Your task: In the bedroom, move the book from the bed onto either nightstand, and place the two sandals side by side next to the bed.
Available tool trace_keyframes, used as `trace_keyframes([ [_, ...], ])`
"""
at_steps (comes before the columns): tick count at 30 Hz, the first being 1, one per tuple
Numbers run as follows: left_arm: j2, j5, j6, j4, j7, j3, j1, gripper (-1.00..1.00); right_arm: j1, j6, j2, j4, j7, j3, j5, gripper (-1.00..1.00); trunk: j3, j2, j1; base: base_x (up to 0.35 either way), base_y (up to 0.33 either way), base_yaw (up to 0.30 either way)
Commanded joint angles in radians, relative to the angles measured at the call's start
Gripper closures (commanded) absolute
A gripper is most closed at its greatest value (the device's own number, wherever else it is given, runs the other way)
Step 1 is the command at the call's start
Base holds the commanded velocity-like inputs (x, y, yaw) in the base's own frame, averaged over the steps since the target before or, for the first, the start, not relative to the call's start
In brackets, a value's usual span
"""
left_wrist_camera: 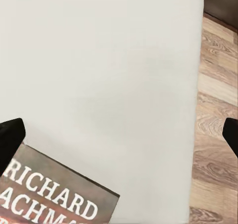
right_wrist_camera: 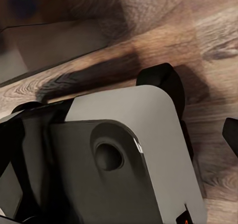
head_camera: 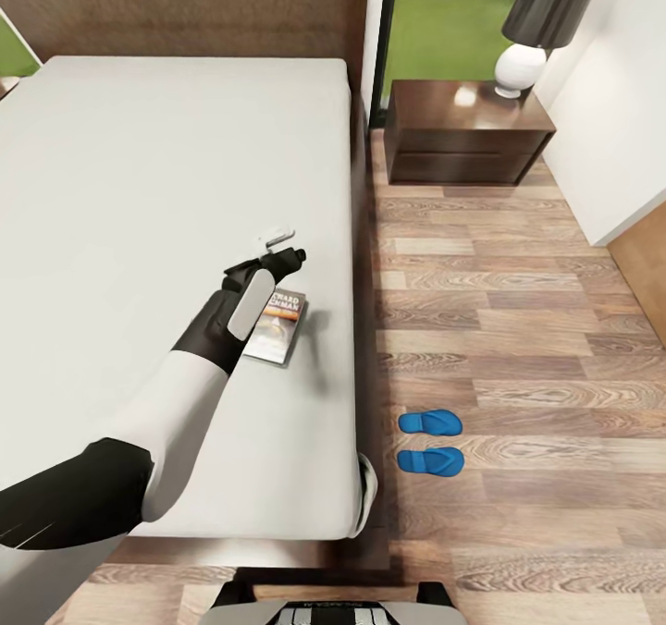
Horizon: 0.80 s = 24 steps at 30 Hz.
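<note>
My left jaws (head_camera: 277,253) hang wide apart over the bed (head_camera: 139,190), holding nothing. The book (head_camera: 280,324) lies flat on the mattress just behind and below them, near the bed's edge. Its cover reads "RICHARD" over "ACHMA", cut off at the picture's edge. Two sandals (head_camera: 430,442) lie side by side on the floor (head_camera: 518,329), well apart from my left jaws. One right fingertip (right_wrist_camera: 231,134) shows; I cannot tell those jaws' state.
</note>
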Motion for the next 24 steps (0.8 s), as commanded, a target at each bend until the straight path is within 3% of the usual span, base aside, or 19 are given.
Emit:
trace_keyframes([
  [1, 0.0, -0.027, 0.002, -0.009, 0.009, -0.012, 0.0, -1.0, 0.0, -0.004, 0.0, 0.001, 0.002, 0.008, -0.007, -1.0, -0.004, -0.008, 0.004, 0.0, 0.0, 0.0],
  [4, -0.002, -0.098, 0.002, -0.016, 0.009, -0.02, 0.0, -1.0, -0.001, -0.004, -0.001, 0.001, 0.002, 0.008, -0.007, -1.0, -0.013, -0.029, 0.015, 0.0, 0.0, 0.0],
  [7, -0.002, -0.114, 0.003, -0.018, 0.008, -0.023, 0.0, -1.0, -0.001, -0.004, -0.001, 0.001, 0.002, 0.008, -0.007, -1.0, -0.023, -0.05, 0.027, 0.0, 0.0, 0.0],
  [24, -0.003, -0.124, 0.003, -0.018, 0.008, -0.027, 0.0, -1.0, 0.0, -0.004, -0.001, 0.001, 0.002, 0.008, -0.007, -1.0, -0.076, -0.169, 0.092, 0.0, 0.0, 0.0],
])
